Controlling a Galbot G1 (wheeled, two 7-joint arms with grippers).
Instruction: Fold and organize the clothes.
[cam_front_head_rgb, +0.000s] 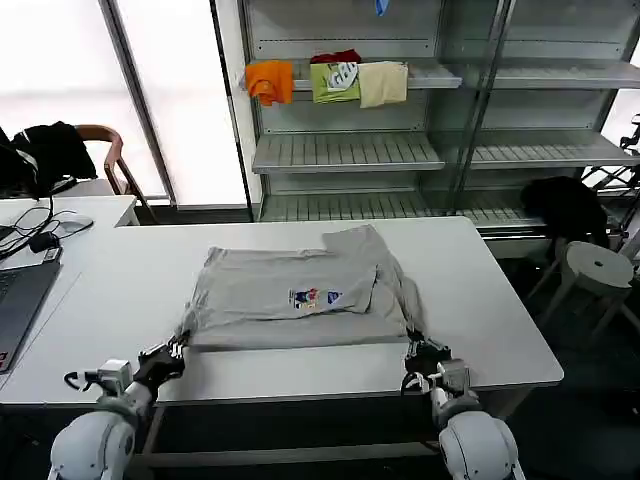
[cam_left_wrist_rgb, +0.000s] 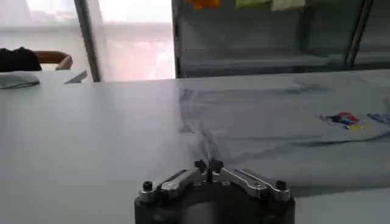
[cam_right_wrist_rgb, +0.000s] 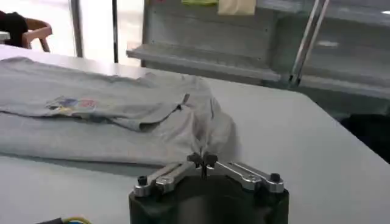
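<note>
A light grey shirt (cam_front_head_rgb: 290, 295) lies spread on the white table (cam_front_head_rgb: 480, 300), its small multicoloured chest print (cam_front_head_rgb: 315, 298) facing up. One flap is folded over at its far right. My left gripper (cam_front_head_rgb: 172, 354) is at the shirt's near left corner, shut on a pinch of the fabric (cam_left_wrist_rgb: 204, 143). My right gripper (cam_front_head_rgb: 416, 352) is at the near right corner, likewise shut on the cloth (cam_right_wrist_rgb: 204, 131). In the left wrist view the left gripper (cam_left_wrist_rgb: 208, 165) has its tips together on the cloth. In the right wrist view the right gripper (cam_right_wrist_rgb: 202, 160) shows the same.
A laptop (cam_front_head_rgb: 18, 300) and cables lie on the table's left end. Behind the table stands a metal shelf (cam_front_head_rgb: 345, 150) with orange, green and cream clothes (cam_front_head_rgb: 335, 82). A white stool (cam_front_head_rgb: 598, 266) and a black bundle (cam_front_head_rgb: 565, 205) are at the right. A chair (cam_front_head_rgb: 105, 150) stands at the far left.
</note>
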